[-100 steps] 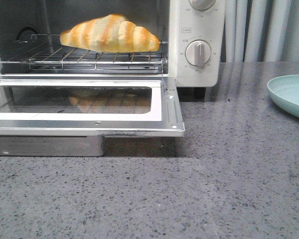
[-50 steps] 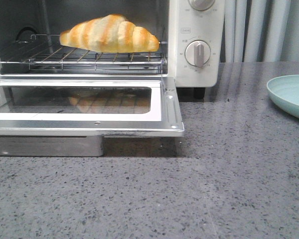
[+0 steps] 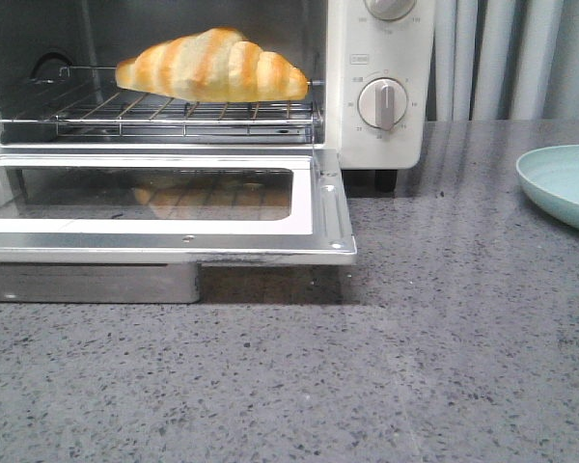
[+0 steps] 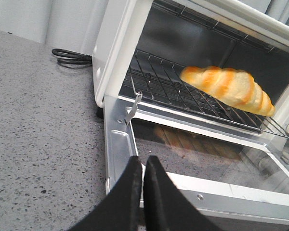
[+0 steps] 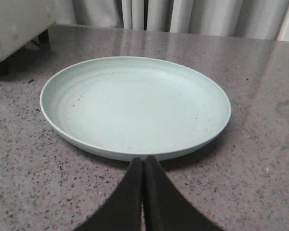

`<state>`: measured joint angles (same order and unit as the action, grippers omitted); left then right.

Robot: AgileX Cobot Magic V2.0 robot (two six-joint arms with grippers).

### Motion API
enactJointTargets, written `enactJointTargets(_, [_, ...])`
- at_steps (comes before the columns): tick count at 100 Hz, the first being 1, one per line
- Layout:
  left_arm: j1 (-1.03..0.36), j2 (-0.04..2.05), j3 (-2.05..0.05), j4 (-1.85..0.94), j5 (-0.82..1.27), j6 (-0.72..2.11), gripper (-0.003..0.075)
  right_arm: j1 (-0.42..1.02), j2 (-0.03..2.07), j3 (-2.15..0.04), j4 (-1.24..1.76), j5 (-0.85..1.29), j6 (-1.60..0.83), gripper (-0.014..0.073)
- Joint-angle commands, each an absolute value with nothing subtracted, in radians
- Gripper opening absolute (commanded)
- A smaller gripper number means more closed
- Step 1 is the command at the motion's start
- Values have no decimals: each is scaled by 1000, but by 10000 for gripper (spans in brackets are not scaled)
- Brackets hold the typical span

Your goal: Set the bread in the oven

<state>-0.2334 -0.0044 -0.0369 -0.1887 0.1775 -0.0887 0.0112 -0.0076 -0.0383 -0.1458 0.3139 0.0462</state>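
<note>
The bread (image 3: 212, 66), a golden-orange and pale-yellow striped croissant, lies on the wire rack inside the cream-white oven (image 3: 378, 58). It also shows in the left wrist view (image 4: 226, 89). The oven's glass door (image 3: 164, 243) is dropped open and flat. My left gripper (image 4: 142, 162) is shut and empty, above the near left corner of the open door (image 4: 121, 149). My right gripper (image 5: 143, 161) is shut and empty, at the near rim of the mint-green plate (image 5: 135, 106). Neither gripper shows in the front view.
The empty mint-green plate (image 3: 565, 183) sits at the right edge of the grey speckled counter (image 3: 367, 386). A black power cord (image 4: 70, 57) lies coiled beside the oven's left side. Pale curtains hang behind. Two round beige knobs (image 3: 383, 102) are on the oven's right panel.
</note>
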Motion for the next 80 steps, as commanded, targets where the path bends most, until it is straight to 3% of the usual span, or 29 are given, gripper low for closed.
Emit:
enactJointTargets(1, [-231, -30, -64, -199, 97, -92, -21, 0, -29, -46, -146, 226, 42, -58])
enactJointTargets(28, [-231, -30, -64, -199, 97, -92, -21, -52, -29, 23, -98, 161, 42, -58])
enactJointTargets(80, [-231, -30, -64, -199, 97, -92, -21, -58, -29, 23, -94, 258, 23, -58])
